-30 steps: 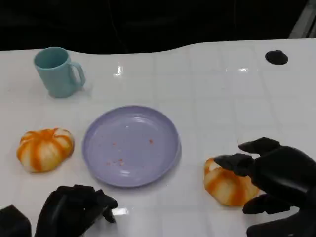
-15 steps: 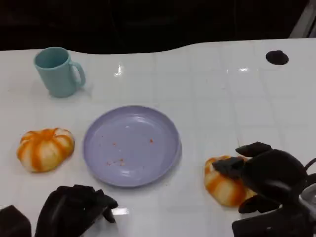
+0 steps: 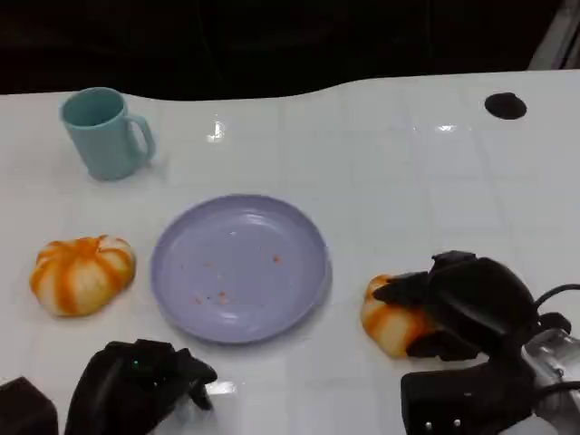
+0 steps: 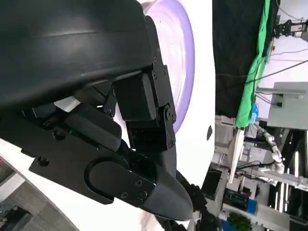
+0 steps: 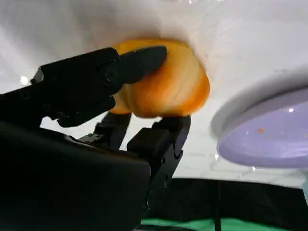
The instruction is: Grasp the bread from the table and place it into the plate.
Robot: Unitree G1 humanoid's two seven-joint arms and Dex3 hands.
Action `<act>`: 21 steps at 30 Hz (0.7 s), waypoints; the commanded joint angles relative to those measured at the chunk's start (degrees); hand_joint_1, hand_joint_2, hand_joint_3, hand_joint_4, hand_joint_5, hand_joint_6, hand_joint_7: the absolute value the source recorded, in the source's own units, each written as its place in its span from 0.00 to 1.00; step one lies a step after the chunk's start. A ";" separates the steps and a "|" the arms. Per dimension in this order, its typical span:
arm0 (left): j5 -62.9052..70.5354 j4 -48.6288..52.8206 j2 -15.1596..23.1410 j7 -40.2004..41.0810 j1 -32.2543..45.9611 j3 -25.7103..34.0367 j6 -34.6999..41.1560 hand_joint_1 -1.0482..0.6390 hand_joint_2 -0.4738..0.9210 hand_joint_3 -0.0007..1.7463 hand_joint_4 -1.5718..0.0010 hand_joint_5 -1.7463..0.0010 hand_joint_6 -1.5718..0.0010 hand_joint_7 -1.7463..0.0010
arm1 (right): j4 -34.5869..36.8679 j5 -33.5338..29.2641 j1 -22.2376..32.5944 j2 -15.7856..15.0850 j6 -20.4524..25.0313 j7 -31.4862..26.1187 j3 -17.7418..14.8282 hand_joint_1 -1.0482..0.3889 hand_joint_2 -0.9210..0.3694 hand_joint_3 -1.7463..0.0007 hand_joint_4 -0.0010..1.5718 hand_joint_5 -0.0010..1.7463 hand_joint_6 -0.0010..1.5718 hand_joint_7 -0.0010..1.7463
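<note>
Orange-striped bread [image 3: 388, 319] sits on the white surface [image 3: 408, 181] just to the right of the lavender plate [image 3: 238, 267], and my right hand [image 3: 467, 304] is wrapped over it. In my right wrist view the fingers [image 5: 137, 62] press on one side of the bread [image 5: 166, 82] and another presses on the opposite side, so I am gripping it; whether it has left the surface I cannot tell. The rim of the plate [image 5: 262, 139] shows close beside the bread there.

My left hand [image 3: 140, 385] hovers above the surface, on the near side of the plate toward its left edge, fingers [image 3: 195, 373] curled in with nothing between them. My left wrist view shows those fingers [image 4: 144, 120] folded close, with the plate [image 4: 185, 62] beyond them.

A second orange-striped bread [image 3: 82, 274] lies on the surface to the left of the plate, apart from its rim. A teal mug [image 3: 104, 133] stands upright beyond the plate, to the far left of it, handle turned toward the plate's side. A few orange crumbs dot the plate's middle. A small black round mark [image 3: 504, 105] sits on the surface far beyond and right of the plate.
</note>
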 commanded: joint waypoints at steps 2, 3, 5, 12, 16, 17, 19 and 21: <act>0.35 -0.50 0.59 0.72 0.74 0.11 -0.05 0.00 0.93 0.00 0.52 0.06 0.00 0.89 | 4.42 1.00 -1.15 -0.91 -1.87 -4.15 0.80 0.63 0.05 0.79 0.53 1.00 0.50 0.81; 0.43 -0.53 0.60 0.80 0.76 0.09 -0.12 0.00 0.93 0.00 0.51 0.05 0.00 0.89 | 4.94 1.30 -1.32 -0.86 -2.37 -5.22 0.77 0.63 0.08 0.75 0.53 1.00 0.48 0.85; 0.42 -0.56 0.61 0.76 0.77 0.07 -0.13 0.00 0.93 0.00 0.51 0.05 0.00 0.89 | 6.15 1.83 -1.65 -0.73 -3.60 -7.67 0.74 0.63 0.22 0.57 0.55 1.00 0.46 0.92; -0.23 -0.79 0.59 0.17 1.25 0.20 0.15 0.00 0.93 0.00 0.51 0.05 0.00 0.89 | 8.25 3.11 -1.72 -0.08 -6.75 -14.25 0.76 0.64 0.36 0.41 0.56 1.00 0.45 0.96; -0.04 -1.66 0.57 0.25 2.04 -0.05 0.15 0.00 0.93 0.00 0.51 0.06 0.00 0.90 | 7.71 4.36 -0.99 0.36 -8.73 -17.54 0.42 0.63 0.42 0.34 0.57 1.00 0.47 0.96; -0.06 -1.78 0.55 0.26 2.12 -0.08 0.21 0.00 0.93 0.00 0.51 0.06 0.00 0.90 | 7.62 4.95 -0.93 0.45 -9.35 -18.02 0.34 0.63 0.43 0.32 0.57 1.00 0.48 0.94; -0.03 -1.88 0.55 0.33 2.13 -0.14 0.30 0.00 0.93 0.00 0.52 0.06 0.00 0.90 | 7.35 7.47 -0.79 1.03 -11.17 -18.08 -0.27 0.64 0.46 0.28 0.59 1.00 0.51 0.91; 0.00 -1.71 0.61 0.31 1.98 -0.14 0.27 0.00 0.93 0.00 0.52 0.06 0.00 0.90 | 7.04 10.51 -0.90 2.06 -12.44 -17.09 -1.00 0.64 0.47 0.27 0.60 1.00 0.53 0.89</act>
